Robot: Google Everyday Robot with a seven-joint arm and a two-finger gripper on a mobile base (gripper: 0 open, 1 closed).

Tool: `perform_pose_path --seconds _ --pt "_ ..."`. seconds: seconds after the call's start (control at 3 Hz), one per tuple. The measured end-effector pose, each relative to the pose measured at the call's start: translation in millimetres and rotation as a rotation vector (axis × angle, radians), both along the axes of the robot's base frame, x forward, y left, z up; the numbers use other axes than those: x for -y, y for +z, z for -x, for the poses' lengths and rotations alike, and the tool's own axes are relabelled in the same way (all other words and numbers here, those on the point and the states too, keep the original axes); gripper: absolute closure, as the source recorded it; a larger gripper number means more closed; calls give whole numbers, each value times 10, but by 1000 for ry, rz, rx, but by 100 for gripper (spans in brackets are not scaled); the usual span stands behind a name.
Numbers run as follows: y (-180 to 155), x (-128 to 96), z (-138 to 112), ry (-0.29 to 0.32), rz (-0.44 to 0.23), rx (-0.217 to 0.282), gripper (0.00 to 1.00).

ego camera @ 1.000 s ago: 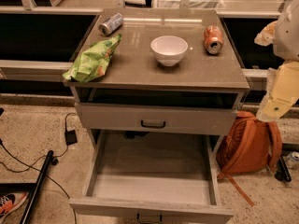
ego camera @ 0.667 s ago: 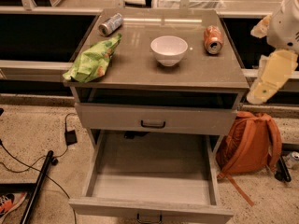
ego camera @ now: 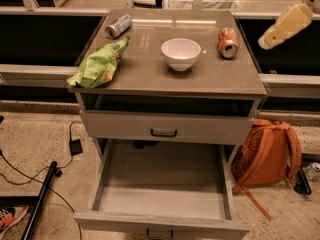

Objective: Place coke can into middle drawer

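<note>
Cylindrical coke can (ego camera: 228, 42) on glossy countertop (ego camera: 150, 76), gripper (ego camera: 266, 39) upper right

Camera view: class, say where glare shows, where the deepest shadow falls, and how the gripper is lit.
Camera view: a pale glare streak crosses the cabinet top behind the bowl; camera view: the deepest shadow fills the slot under that top; camera view: the gripper, upper right beyond the coke can, is brightly lit against a dark background.
</note>
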State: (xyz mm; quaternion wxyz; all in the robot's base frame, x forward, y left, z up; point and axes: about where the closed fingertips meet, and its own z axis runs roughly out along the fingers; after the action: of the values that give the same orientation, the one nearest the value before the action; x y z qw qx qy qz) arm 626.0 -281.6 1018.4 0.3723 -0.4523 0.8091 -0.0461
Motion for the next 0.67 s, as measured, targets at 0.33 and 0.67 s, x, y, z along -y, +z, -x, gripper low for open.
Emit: perform_pose_path --seconds 0.33,0.67 --pt "77 232 -543 -153 -105 101 0" --pt "-151 329 -1125 -271 -163 122 0"
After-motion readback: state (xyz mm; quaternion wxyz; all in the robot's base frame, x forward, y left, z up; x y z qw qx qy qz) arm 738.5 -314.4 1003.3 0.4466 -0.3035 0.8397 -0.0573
